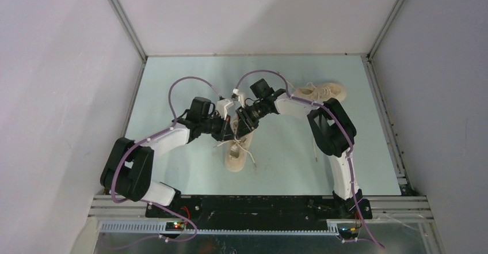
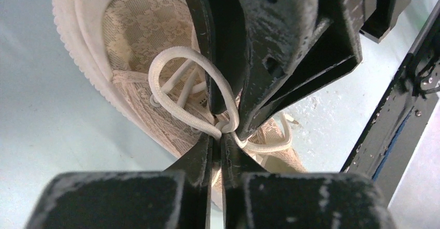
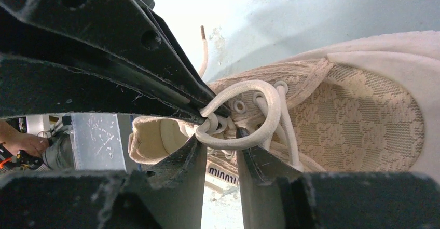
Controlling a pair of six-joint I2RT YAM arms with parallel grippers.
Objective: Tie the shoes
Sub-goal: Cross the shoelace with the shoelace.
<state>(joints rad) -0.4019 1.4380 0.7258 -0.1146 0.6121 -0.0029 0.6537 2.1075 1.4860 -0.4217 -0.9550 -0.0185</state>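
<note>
One cream shoe (image 1: pixel 236 157) lies mid-table, toe toward the back. Both grippers meet over its laces. My left gripper (image 1: pixel 230 129) is shut on the off-white lace at the knot; in the left wrist view its tips (image 2: pixel 224 135) pinch the lace where a loop (image 2: pixel 195 122) begins above the shoe (image 2: pixel 129 26). My right gripper (image 1: pixel 242 124) is open; in the right wrist view (image 3: pixel 222 143) a lace loop (image 3: pixel 244 87) lies across its tips, with one tip poking through, over the shoe (image 3: pixel 363 115). The second shoe (image 1: pixel 328 91) lies at the back right, behind the right arm.
The pale blue table (image 1: pixel 172 167) is boxed in by white walls and a metal frame rail (image 1: pixel 384 121) on the right. A loose lace strand (image 1: pixel 315 146) trails from the back shoe. A brown-tipped lace end (image 3: pixel 203 47) lies on the table beside the near shoe.
</note>
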